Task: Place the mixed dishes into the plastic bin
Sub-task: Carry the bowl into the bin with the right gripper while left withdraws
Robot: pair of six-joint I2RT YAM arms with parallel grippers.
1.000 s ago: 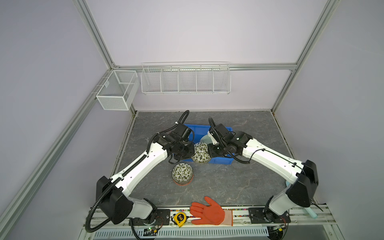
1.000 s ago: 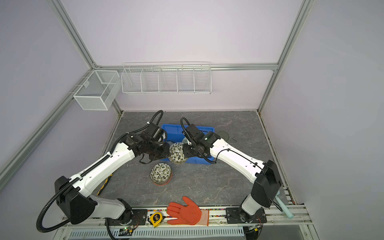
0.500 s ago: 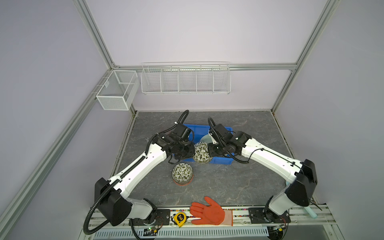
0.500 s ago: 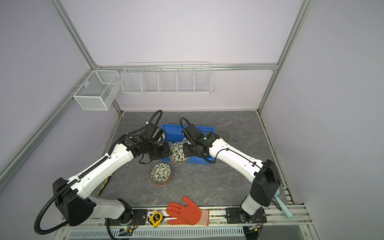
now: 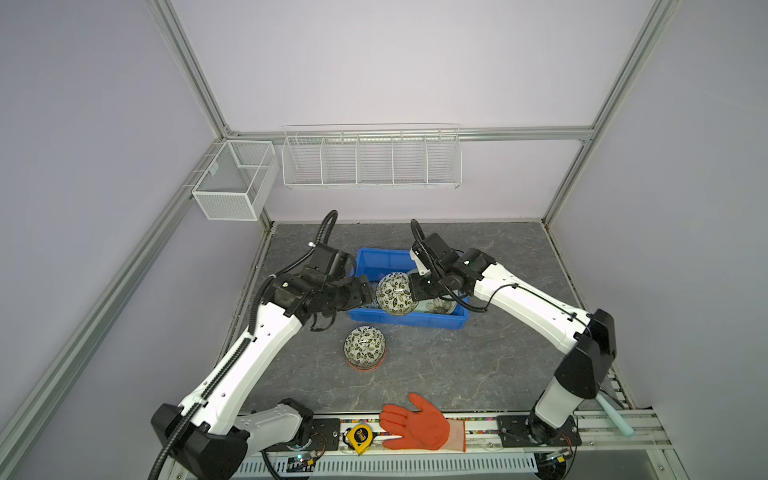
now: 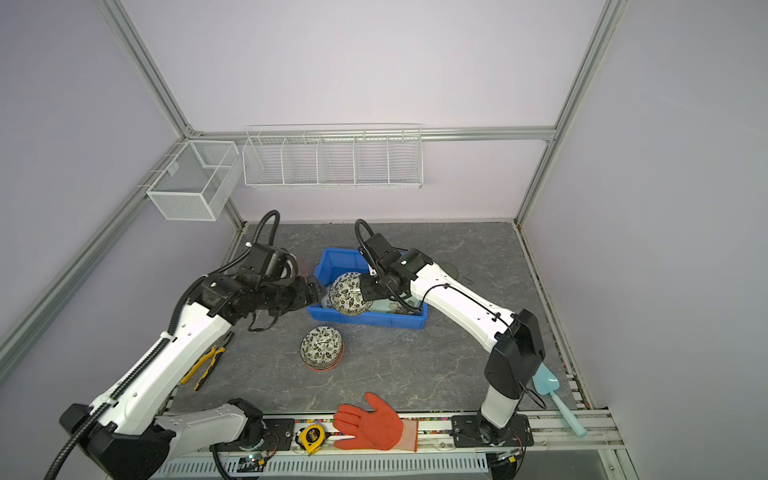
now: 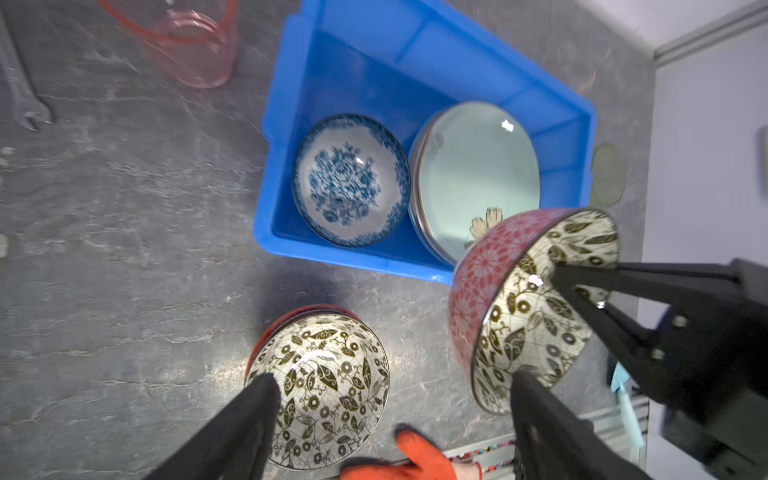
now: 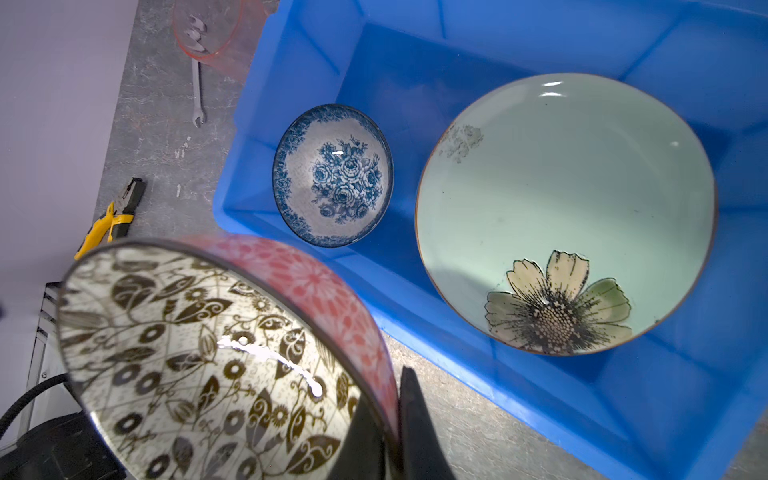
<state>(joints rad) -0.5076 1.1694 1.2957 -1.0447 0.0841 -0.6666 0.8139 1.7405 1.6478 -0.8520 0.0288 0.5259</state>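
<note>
The plastic bin [image 5: 409, 322] [image 8: 457, 345] is a bright blue crate. It holds a blue-flowered bowl [image 8: 332, 174] and a mint green plate [image 8: 565, 216] with a painted flower. My right gripper [image 8: 390, 399] [image 5: 413, 291] is shut on the rim of a leaf-patterned bowl [image 8: 199, 353] [image 5: 397, 293] with a red outside, held tilted above the bin's front left corner. My left gripper [image 7: 395, 378] [image 6: 318, 293] stands open just left of that bowl, holding nothing. A second leaf bowl [image 5: 365, 347] [image 7: 328, 386] sits on the table in front of the bin. A pink cup [image 7: 191, 45] stands left of the bin.
A wrench [image 8: 198, 95] lies by the pink cup and yellow pliers [image 6: 205, 365] lie at the table's left edge. An orange glove [image 5: 419, 426] and a yellow tape measure [image 5: 359, 434] rest on the front rail. A pale blue scoop [image 6: 552, 390] lies front right.
My left gripper has opened and let go of the leaf bowl, drawing back slightly to the left. The right gripper stays shut on the bowl's rim.
</note>
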